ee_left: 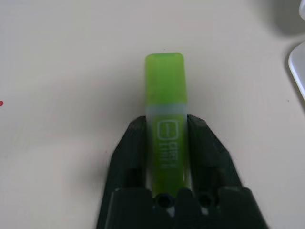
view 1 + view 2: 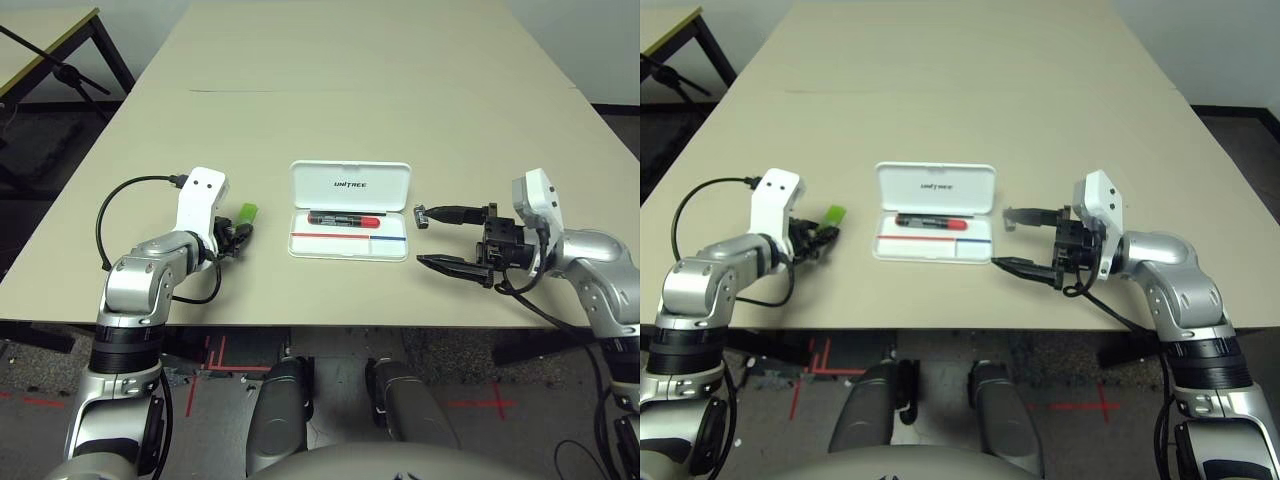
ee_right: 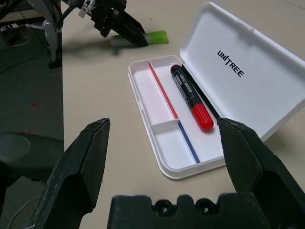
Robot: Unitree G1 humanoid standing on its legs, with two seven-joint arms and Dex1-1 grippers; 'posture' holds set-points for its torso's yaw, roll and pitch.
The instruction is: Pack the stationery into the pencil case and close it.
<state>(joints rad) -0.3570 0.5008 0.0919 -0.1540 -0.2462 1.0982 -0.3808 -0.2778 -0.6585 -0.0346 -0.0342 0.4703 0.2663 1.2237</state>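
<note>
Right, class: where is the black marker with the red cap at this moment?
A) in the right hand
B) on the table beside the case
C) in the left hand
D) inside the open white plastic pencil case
D: the black marker with the red cap lies inside the open white plastic pencil case, along the lid's hinge.

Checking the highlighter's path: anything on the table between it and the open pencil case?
Nothing. In the left eye view, bare tabletop separates the green highlighter, gripped by the left gripper, from the pencil case. The right wrist view shows the same.
</note>
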